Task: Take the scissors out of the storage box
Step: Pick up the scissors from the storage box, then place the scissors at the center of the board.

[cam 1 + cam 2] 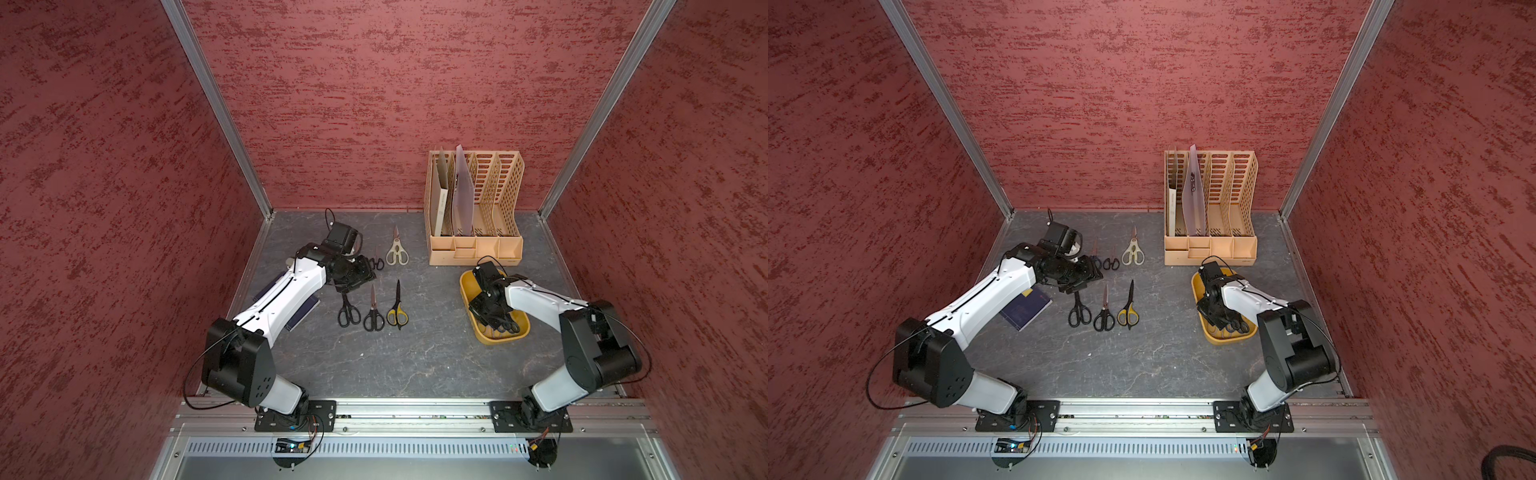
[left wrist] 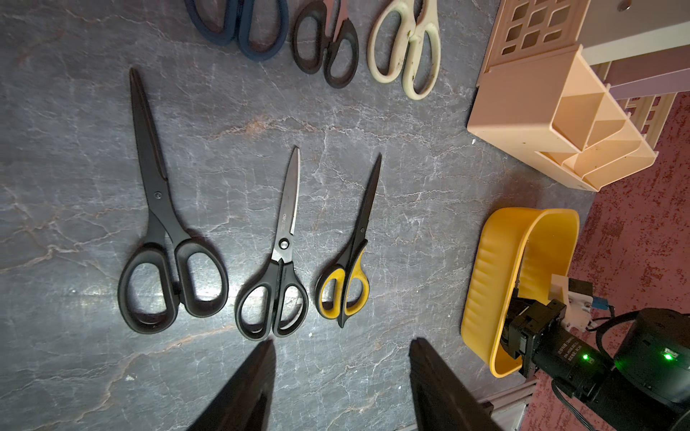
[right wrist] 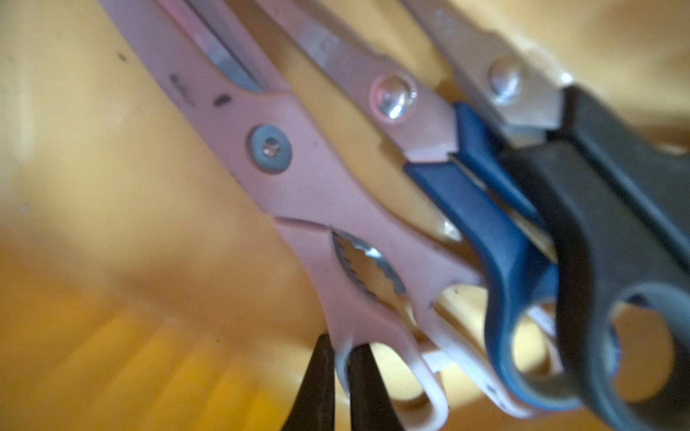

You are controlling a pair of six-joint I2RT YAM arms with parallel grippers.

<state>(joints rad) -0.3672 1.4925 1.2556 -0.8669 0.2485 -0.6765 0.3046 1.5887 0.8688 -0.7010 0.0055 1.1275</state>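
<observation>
Slippage threatens: right hand [image 3: 341, 345] pinches only one thin loop of beige-handled metal scissors [image 3: 295, 175], seemingly wedged against blue-handled scissors [image 3: 496, 239] in the shallow yellow plastic box [image 3: 93, 186].

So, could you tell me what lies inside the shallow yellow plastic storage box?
Beige-handled scissors, blue-handled scissors and black-handled scissors. The right gripper is shut on the beige handle. Its arm hides much of the box from above.

Six scissors [image 1: 1104, 305] lie on the grey tabletop [image 1: 436, 365]. A yellow storage box [image 2: 481, 283], a tan rack [image 1: 473, 249] and maybe a blue book [image 1: 1025, 311] sit there too.
</observation>
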